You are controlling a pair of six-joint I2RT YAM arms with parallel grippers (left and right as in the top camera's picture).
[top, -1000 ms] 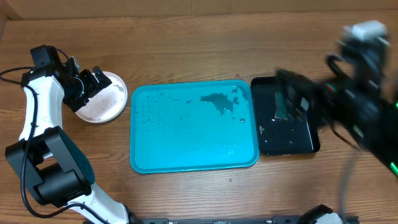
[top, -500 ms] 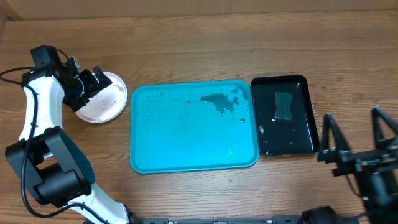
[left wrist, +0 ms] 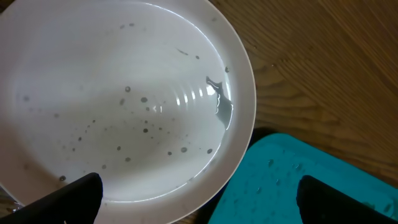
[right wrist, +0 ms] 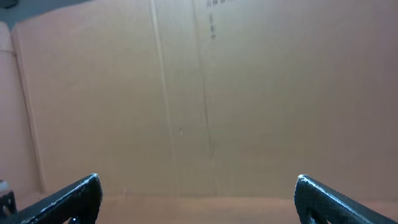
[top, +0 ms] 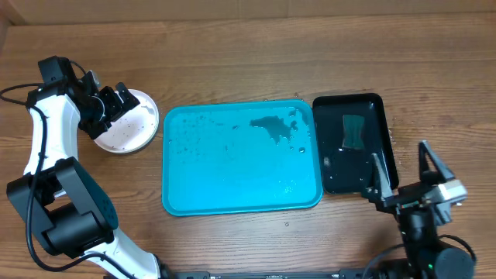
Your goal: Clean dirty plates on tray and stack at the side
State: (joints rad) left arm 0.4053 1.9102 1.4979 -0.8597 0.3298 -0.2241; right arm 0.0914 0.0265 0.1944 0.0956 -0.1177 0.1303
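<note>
Left wrist view | your white plate (left wrist: 124, 93), dark-speckled and glossy-wet, lies just left of the blue tray (top: 232, 182) | left gripper (top: 111, 107) spread wide above it | right gripper (top: 400, 159) spread, holding nothing

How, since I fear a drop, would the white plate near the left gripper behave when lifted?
The white plate looks glossy with a small water pool on it, so probably slippery. It looks rigid, likely stiff but breakable. Shallow and flat, it seems unlikely to roll.
</note>
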